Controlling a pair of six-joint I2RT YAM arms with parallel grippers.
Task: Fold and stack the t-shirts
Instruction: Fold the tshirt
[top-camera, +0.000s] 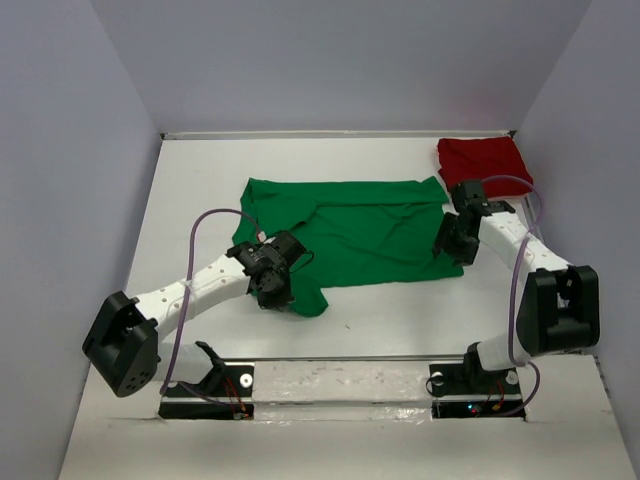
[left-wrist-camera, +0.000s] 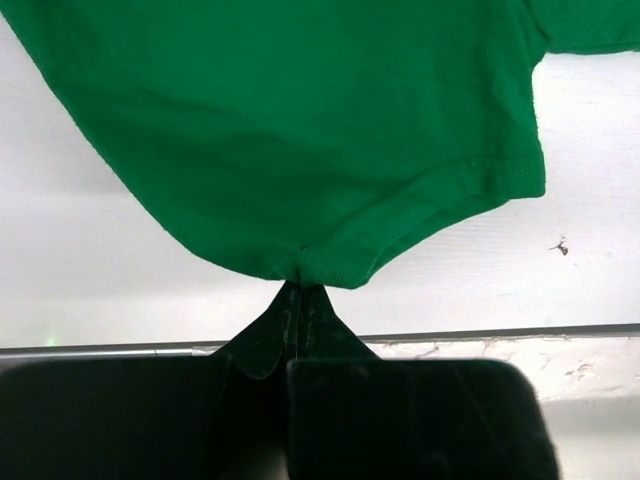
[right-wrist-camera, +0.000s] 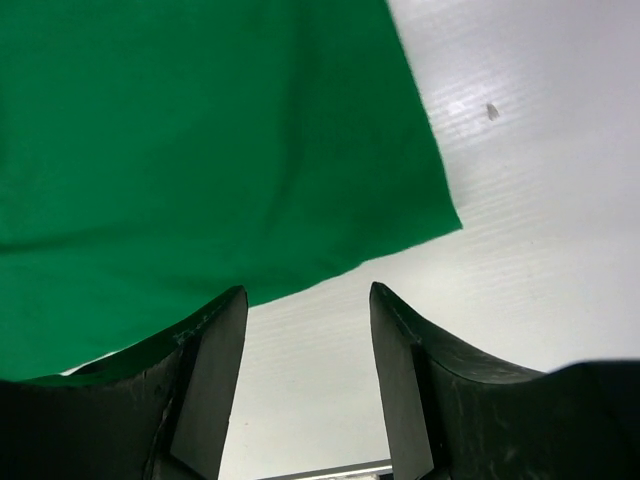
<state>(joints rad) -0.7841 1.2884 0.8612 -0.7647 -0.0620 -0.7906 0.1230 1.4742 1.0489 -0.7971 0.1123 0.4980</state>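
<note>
The white worktop (top-camera: 200, 190) fills the middle of the overhead view; the green shirt (top-camera: 370, 235) lies spread across its centre, mostly flat, with an overlap of cloth in its left part and one corner drawn down toward the lower left; it is not yet a neat packet. The red shirt (top-camera: 483, 162) sits in the upper right corner of the worktop as a small squarish bundle that looks already folded; so I judge the task roughly half done, with the green one left to fold and the two then to be stacked. The left tool (top-camera: 278, 292), lower left of centre, is clamped together on the green shirt's hem; its own camera shows the hem bunched into the closed tips at the bottom middle of the frame, the cloth spreading above. The right tool (top-camera: 447, 245), right of centre at the shirt's right edge, has its fingers (right-wrist-camera: 405, 380) apart and holds nothing; in its own camera the shirt's corner lies just beyond the gap and to the right, with bare worktop between the tips.
</note>
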